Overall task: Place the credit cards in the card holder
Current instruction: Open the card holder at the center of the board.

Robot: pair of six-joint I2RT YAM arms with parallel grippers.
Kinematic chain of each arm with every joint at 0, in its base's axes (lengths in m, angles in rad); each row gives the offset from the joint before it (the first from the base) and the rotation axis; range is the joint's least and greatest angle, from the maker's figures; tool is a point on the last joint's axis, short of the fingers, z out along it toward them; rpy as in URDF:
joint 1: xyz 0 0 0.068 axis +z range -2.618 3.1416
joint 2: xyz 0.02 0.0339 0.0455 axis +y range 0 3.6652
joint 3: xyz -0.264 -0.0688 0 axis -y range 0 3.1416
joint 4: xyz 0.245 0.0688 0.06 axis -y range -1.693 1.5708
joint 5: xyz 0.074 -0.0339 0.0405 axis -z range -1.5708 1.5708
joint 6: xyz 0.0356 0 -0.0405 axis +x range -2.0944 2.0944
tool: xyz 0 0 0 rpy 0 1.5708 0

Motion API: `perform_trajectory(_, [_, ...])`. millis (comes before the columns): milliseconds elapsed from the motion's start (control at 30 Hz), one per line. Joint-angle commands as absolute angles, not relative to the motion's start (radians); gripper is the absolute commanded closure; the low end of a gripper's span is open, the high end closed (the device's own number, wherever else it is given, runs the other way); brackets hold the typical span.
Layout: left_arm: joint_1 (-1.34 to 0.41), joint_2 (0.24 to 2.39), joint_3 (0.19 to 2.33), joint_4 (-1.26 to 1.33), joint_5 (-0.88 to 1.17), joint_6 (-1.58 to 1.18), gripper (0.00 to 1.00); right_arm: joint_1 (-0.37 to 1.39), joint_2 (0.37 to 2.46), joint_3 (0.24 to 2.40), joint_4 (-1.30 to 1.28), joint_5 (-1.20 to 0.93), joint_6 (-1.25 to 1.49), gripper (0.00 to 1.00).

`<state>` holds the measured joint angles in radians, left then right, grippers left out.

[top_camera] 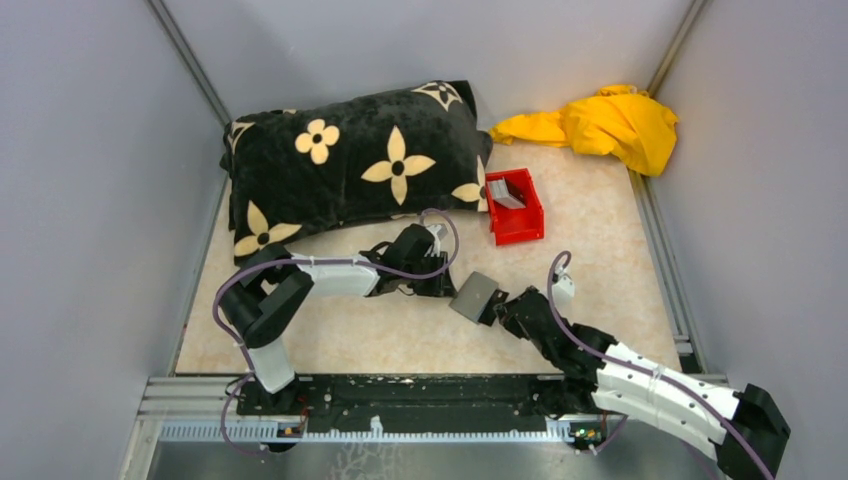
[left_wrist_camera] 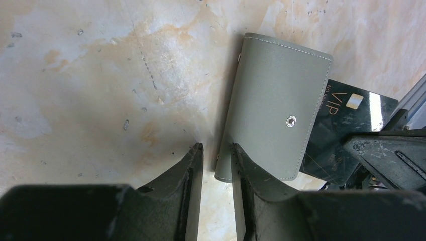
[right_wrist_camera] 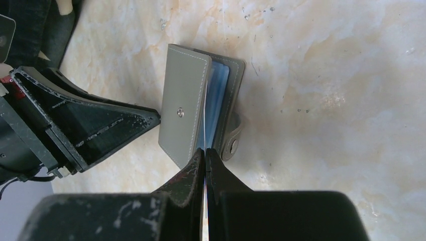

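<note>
Card holder [top_camera: 478,297] sits mid-table between both arms. The left gripper [left_wrist_camera: 216,146], jaws narrowly parted, straddles its edge; whether it clamps is unclear. The right gripper [right_wrist_camera: 205,152] pinches a black credit card [left_wrist_camera: 346,130] edge-on at the blue sleeves [right_wrist_camera: 218,90]. Brace the holder, keep the card square and slide it in gently.

black VIP card right of the card holder [top_camera: 477,295] — pillow [top_camera: 350,165], red bin [top_camera: 520,232] beyond

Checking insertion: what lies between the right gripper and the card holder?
A black VIP card, pinched in the right gripper, its far end inside the card holder; clearest in left wrist view.
</note>
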<state>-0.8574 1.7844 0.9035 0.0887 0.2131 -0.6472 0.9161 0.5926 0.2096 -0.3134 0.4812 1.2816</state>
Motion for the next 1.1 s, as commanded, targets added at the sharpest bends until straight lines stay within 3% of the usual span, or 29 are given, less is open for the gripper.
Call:
perform_trajectory(0, [-0.855, 1.791, 0.871, 0.129, 0.239, -0.665, 0.67, 0.924, 0.603, 0.205, -0.254, 0.504, 1.319, 1.0])
perform_trajectory(1067, [-0.89, 1.793, 0.805, 0.163, 0.248, -0.7, 0.69, 0.795, 0.664, 0.063, -0.016, 0.35, 1.352, 1.0])
